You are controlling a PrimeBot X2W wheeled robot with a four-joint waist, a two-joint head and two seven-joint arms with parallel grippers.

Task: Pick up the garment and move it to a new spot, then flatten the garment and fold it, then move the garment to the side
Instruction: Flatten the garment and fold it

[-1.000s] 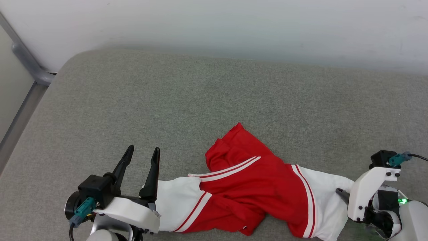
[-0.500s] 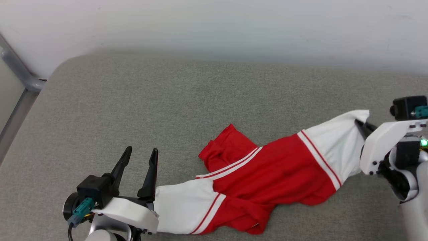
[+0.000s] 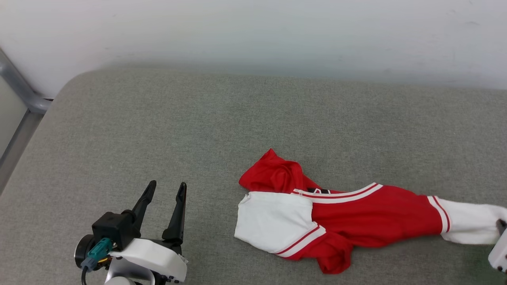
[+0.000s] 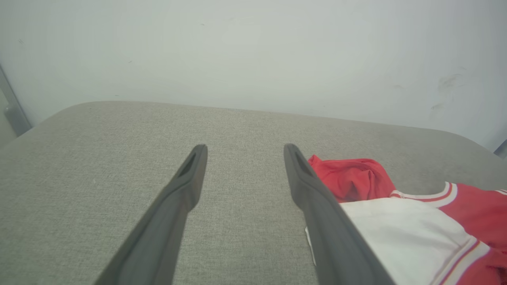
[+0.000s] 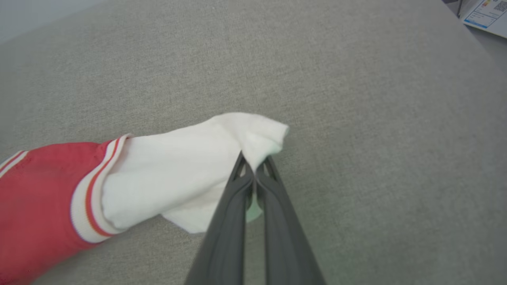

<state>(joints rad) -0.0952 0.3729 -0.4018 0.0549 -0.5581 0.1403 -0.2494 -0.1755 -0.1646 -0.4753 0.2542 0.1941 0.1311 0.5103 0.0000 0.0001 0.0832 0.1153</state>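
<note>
Two tools show in the head view. The left tool [image 3: 167, 184] stands at the lower left, fingers spread with bare cloth between them. It is apart from the garment [image 3: 356, 215], which lies stretched out on the grey surface [image 3: 198, 118] to its right. A white sleeve is the part nearest it, a red bunch sits just behind that sleeve, and the red body runs rightward to the other white sleeve. At the right edge the right tool [image 3: 501, 227] meets that sleeve's end; its grip cannot be judged from here.

From the left wrist, the left tool [image 4: 244, 148] is released and wide over the surface [image 4: 119, 138]. The garment [image 4: 400, 225] lies beside its right-hand finger, outside the gap and partly hidden by that finger.

From the right wrist, the right tool [image 5: 255, 162] is clenched on the white sleeve end of the garment [image 5: 174, 166], cloth pinched at the fingertips. The sleeve and red body trail off to that view's left over the surface [image 5: 356, 99].
</note>
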